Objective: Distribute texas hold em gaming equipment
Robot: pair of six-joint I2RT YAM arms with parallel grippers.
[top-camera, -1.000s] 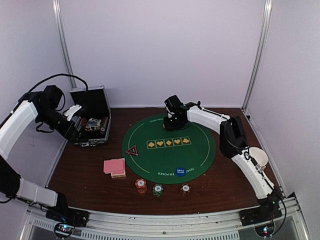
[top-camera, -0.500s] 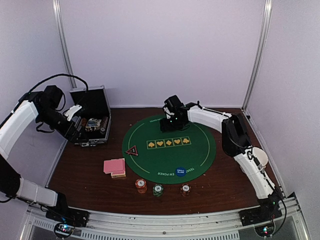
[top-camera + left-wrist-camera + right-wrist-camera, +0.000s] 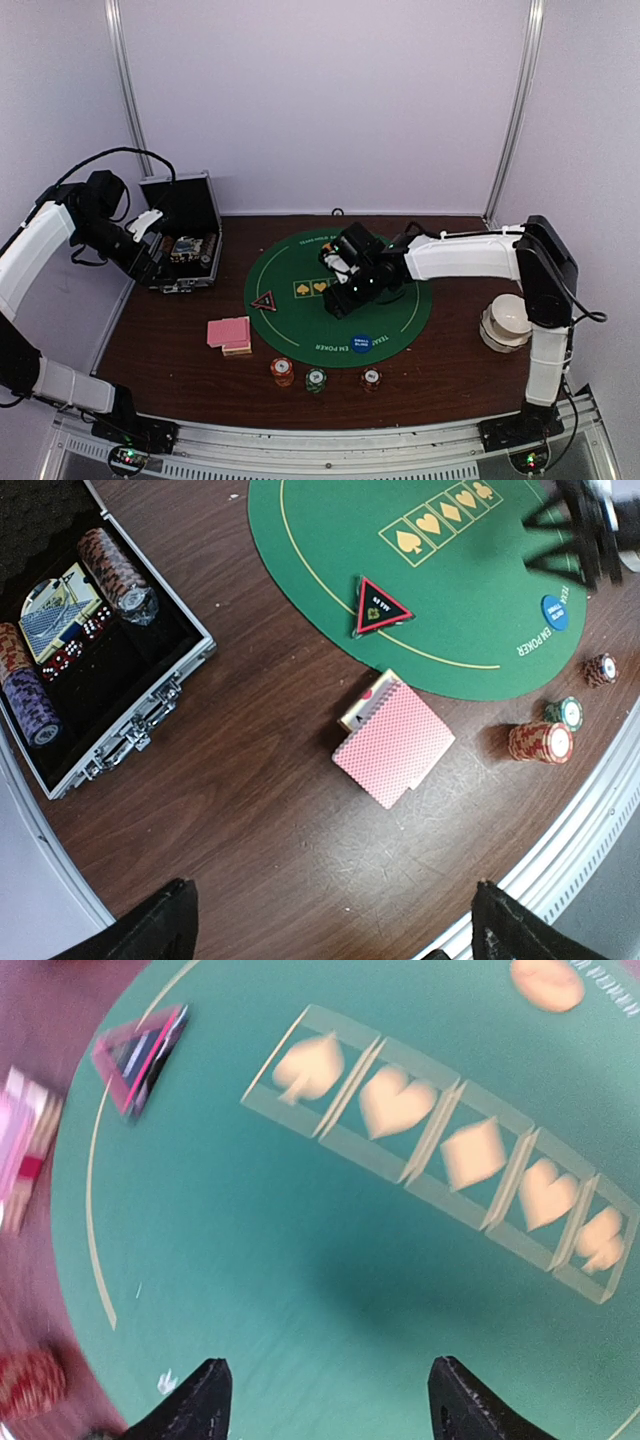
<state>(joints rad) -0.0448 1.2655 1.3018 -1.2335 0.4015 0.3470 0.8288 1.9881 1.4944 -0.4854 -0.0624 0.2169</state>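
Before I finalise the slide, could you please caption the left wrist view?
Open left gripper overlooking pink-backed cards, with the open chip case and green mat bearing a black-red triangle.

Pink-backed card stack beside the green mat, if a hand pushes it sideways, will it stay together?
Probably not: the card stack looks loose and slightly offset, nothing binding it, so top cards would likely shear off. It lies flat on the wooden table, so its thin edges look hard to pinch.

White arm links, black joints, apparently black cables.
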